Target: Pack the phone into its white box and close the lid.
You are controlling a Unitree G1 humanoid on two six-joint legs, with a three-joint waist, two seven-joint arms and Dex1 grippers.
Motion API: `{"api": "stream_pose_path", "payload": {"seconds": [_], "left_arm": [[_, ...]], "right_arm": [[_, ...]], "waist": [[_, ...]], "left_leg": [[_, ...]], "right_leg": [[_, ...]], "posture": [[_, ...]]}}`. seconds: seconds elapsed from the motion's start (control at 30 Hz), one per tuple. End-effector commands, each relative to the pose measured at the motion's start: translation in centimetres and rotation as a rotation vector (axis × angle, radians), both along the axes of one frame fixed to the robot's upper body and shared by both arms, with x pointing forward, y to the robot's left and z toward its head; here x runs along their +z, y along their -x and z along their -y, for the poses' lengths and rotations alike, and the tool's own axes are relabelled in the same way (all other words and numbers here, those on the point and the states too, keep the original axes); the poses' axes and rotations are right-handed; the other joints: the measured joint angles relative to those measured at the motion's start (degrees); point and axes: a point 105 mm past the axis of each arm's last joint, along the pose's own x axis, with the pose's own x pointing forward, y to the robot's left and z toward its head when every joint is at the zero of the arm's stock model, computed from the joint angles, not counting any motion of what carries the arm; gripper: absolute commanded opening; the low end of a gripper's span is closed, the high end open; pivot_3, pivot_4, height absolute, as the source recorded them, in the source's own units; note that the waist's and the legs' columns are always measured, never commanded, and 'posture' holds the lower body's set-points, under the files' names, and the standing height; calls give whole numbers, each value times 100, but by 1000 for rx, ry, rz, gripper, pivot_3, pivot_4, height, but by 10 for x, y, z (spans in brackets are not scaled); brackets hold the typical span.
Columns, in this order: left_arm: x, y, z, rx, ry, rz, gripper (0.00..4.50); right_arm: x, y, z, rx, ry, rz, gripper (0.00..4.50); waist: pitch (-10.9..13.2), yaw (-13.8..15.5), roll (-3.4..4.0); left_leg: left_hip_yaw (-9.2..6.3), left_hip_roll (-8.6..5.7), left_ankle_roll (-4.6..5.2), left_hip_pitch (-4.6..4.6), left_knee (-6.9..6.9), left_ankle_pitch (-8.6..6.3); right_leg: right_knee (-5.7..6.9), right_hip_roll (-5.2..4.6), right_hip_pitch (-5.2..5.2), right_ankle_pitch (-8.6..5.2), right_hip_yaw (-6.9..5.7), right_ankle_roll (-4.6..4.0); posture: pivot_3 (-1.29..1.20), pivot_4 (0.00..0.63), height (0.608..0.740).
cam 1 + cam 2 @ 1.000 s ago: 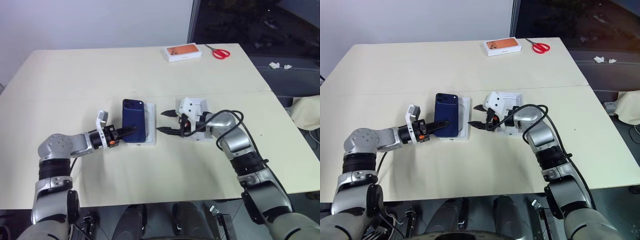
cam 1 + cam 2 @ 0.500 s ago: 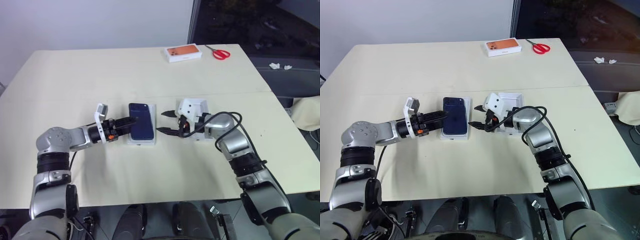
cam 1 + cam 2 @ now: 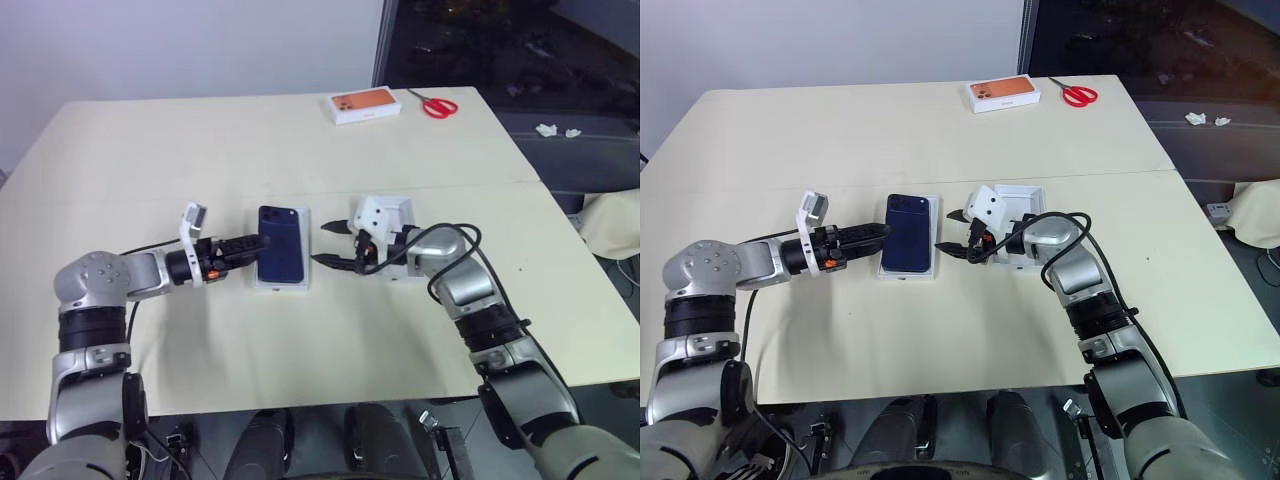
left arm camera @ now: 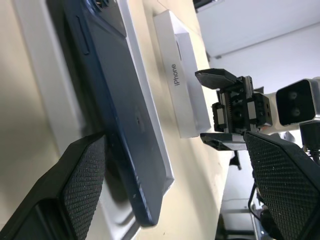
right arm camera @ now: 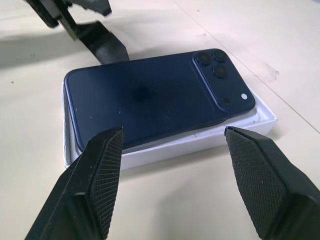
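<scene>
So the phone (image 3: 281, 244) is lying back-up in the white box (image 3: 283, 282), a little left of the frame's center (camera cluster at the far end). Left gripper (image 3: 255, 243) sits spread apart at its left edge, right gripper (image 3: 331, 245) gapes empty just right of it.

Silver arms, black cables, black textured pincer fingers (image 5: 100, 175)

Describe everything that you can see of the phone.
The phone is slim and dark navy blue, with a matte back and a raised camera cluster at one corner. It lies back up in the white box, slightly askew, one edge riding over the box's rim. Neither open gripper touches it.
</scene>
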Motion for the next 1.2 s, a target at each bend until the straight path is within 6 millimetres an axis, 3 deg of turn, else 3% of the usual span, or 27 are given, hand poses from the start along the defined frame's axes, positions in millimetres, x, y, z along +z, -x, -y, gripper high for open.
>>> {"api": "stream_pose_path", "payload": {"seconds": [0.03, 0.27, 0.47, 0.5, 0.6, 0.73, 0.83, 1.07, 1.2], "left_arm": [[20, 3, -4, 1, -4, 80, 4476], [21, -3, -15, 88, -88, 135, 4476], [21, 1, -13, 111, -104, 185, 4476], [21, 0, -13, 119, -103, 194, 4494], [18, -1, -16, 156, -128, 194, 3633], [15, 0, -15, 160, -126, 204, 1618], [10, -2, -12, 179, -112, 190, 53], [5, -9, -5, 207, -113, 198, 53], [-6, -10, 8, 166, -138, 183, 53]], "right_arm": [[14, 0, -8, 26, -23, 46, 3378], [15, 0, -14, 38, -25, 57, 3378], [25, -1, -17, 39, -72, 53, 3378], [27, 0, -19, 45, -87, 49, 3123], [30, 3, -22, 50, -110, 37, 2060], [27, 6, -31, 54, -115, 34, 9], [22, 7, -39, 46, -115, 37, 0], [12, 3, -46, 13, -63, 55, 0], [-12, -5, -46, -46, 50, 76, 0]], "waist": [[0, 3, 0], [0, 7, 0], [0, 3, 0], [0, 3, 0], [0, 7, 0], [0, 0, 0], [0, 0, 0], [0, 9, 0], [0, 7, 0]], "left_leg": [[0, 0, 0, 0, 0, 0], [0, 0, -1, 0, 1, 0], [0, 0, -1, -1, 0, 0], [0, 0, -1, -1, 1, 0], [0, 0, -1, -1, 1, 0], [0, 0, 0, -1, 1, 0], [0, 0, 0, -1, 0, 0], [1, 0, 0, -1, 2, 0], [1, 0, -1, -1, 4, 0]], "right_leg": [[0, 0, 0, 0, 0, 0], [0, 0, 0, 0, 0, 0], [0, 0, -1, 0, 0, 0], [0, 0, 0, 0, 0, 0], [0, 0, 0, 0, 0, 0], [0, 0, -1, 0, 0, 0], [1, 0, -2, 0, 0, 0], [1, 0, 0, 0, 0, 0], [1, 0, 0, 0, 0, 0]], "posture": [[0, 150, 740], [0, 150, 740], [0, 150, 740], [0, 150, 740], [0, 150, 740], [0, 150, 740], [0, 150, 740], [0, 150, 740], [0, 150, 740]]}}
